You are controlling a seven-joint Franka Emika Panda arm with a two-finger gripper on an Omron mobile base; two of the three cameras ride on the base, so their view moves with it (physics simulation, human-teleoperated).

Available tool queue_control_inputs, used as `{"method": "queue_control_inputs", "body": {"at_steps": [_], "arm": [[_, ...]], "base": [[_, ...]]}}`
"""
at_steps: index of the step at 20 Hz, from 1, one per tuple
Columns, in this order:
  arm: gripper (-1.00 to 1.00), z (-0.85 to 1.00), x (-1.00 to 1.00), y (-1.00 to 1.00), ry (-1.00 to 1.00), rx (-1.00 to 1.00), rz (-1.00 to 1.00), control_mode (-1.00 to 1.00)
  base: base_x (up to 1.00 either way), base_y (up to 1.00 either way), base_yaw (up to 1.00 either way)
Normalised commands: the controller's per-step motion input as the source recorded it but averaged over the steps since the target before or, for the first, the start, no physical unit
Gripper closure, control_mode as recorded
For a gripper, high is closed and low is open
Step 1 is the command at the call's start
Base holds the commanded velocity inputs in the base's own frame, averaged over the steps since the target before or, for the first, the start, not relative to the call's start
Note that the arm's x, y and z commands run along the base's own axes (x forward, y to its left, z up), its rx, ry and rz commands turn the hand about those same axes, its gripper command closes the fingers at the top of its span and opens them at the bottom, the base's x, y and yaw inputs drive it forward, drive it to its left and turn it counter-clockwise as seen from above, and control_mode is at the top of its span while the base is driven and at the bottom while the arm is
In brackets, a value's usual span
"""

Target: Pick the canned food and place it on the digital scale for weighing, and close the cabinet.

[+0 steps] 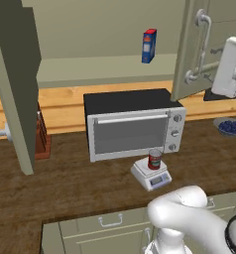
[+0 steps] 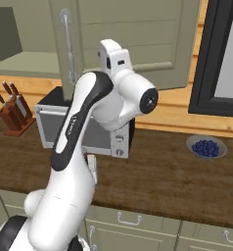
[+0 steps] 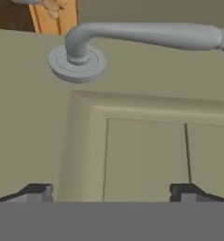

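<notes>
Cabinet [image 1: 110,30] was the open item: both panelled doors stood wide, the left door [image 1: 13,84] swung out over the worktop [image 1: 65,188], the right door [image 1: 189,44] angled out near the arm. Its shelf carried only a blue-and-red box [image 1: 148,45].

Toaster oven [image 1: 132,124] sat under the cabinet, with the knife block [image 2: 13,113] to its left and a bowl of blueberries [image 2: 206,147] to its right.

Digital scale [image 1: 150,174] was on the worktop just in front of the oven, and the canned food [image 1: 154,159] stood upright on its plate, so that half looked done.

End effector [image 3: 111,190] was spread wide, holding nothing, facing the right door's panel just below the bar handle [image 3: 147,35], close to the panel; contact could not be told.

Risks, as I judged them:
- A push near the handle mount could have slid off the panel or caught a fingertip [image 3: 38,190] under the bar, jamming the hand as the door swung.
- A push close to the hinge side would have given little leverage and stalled the door half shut.
- Elbow hung low in front of the counter, to the right of the scale; a wide swing could have clipped the can and knocked it off the plate.
- The left door sat well apart from the arm, so the reach might have needed the base to drive.
</notes>
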Motion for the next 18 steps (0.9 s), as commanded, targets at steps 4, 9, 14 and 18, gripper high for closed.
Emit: {"method": "queue_control_inputs", "body": {"at_steps": [4,9,14,18], "arm": [[-1.00,0.00,1.00,0.60,0.05,-0.13,-0.10,-1.00],[-1.00,-0.01,0.92,0.16,0.05,-0.05,-0.02,-1.00],[-1.00,-0.14,0.72,0.01,0.00,0.00,0.00,-1.00],[-1.00,-0.26,0.62,0.03,-0.08,0.00,0.00,-1.00]], "base": [[0.00,0.00,0.00],[0.00,0.00,0.00],[0.00,0.00,0.00],[0.00,0.00,0.00]]}}
